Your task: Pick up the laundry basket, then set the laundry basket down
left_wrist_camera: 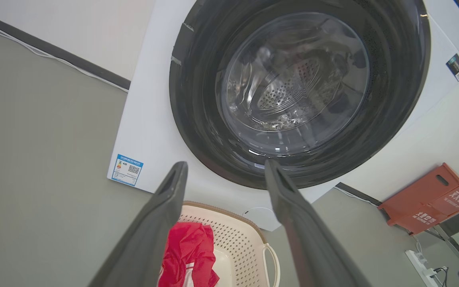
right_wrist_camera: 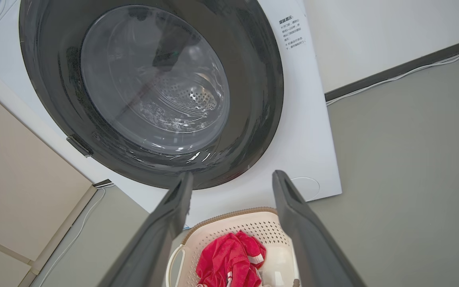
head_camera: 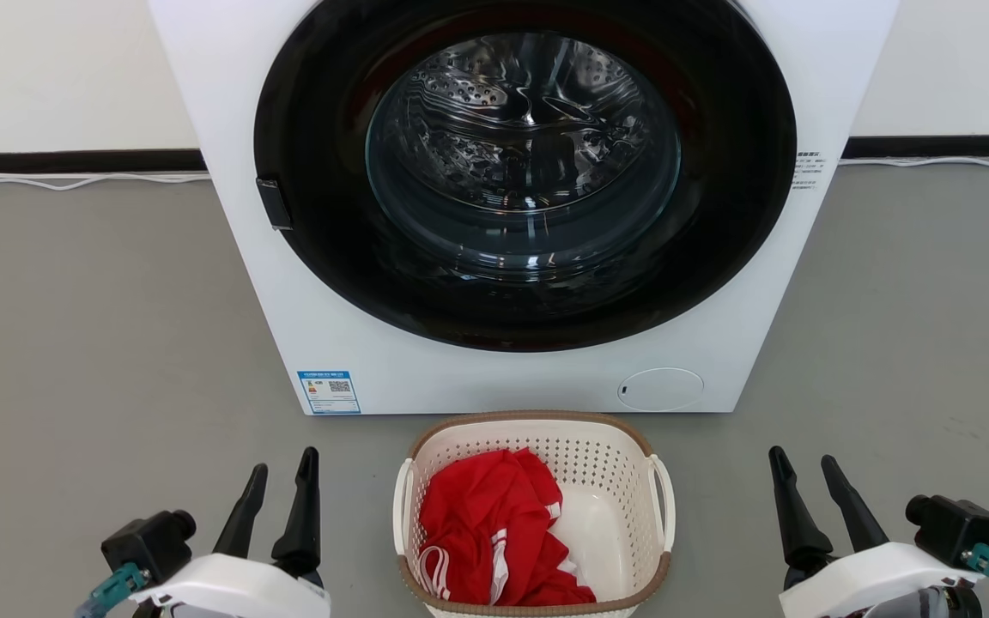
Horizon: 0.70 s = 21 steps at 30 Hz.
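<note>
Grey floor (head_camera: pixel 74 326), white washing machine (head_camera: pixel 374 360) against the wall (head_camera: pixel 48 69), its top cut off. The laundry basket (head_camera: pixel 529 418) sits just before it, red garment (head_camera: pixel 486 524) inside, near rim cropped. Flanking it, left gripper (head_camera: pixel 286 460) and right gripper (head_camera: pixel 802 456), spread wide, empty

Laundry basket (head_camera: pixel 599 463), cloth (head_camera: pixel 486 524) inside, stands before, perhaps touching, the washing machine (head_camera: pixel 460 378).
</note>
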### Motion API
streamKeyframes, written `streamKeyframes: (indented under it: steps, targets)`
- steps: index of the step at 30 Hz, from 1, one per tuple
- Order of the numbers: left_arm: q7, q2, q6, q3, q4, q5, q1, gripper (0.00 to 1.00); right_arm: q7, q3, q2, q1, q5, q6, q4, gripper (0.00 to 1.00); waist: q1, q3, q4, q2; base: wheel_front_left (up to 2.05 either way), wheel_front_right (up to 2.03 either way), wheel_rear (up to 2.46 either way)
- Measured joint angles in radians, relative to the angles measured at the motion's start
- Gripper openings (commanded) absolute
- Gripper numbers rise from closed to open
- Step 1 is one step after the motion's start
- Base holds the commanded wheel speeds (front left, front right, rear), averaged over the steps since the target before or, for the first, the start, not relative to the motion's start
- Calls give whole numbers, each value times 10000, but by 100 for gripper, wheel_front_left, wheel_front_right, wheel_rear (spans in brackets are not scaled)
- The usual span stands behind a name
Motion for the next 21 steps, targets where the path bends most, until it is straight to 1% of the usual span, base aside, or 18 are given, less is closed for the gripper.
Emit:
streamKeyframes:
  steps: [13, 21]
  targets:
    - [-357, 19, 58, -25, -2, 1515, 151, 100, -351, -35, 23, -3, -1459, 2, 353, 100, 0, 31, -1, 0, 0, 0, 0]
    - [-554, 35, 84, -27, 2, 2197, 159, 100, -541, -27, 46, -3, -2205, 2, 431, 100, 0, 32, 7, 0, 0, 0, 0]
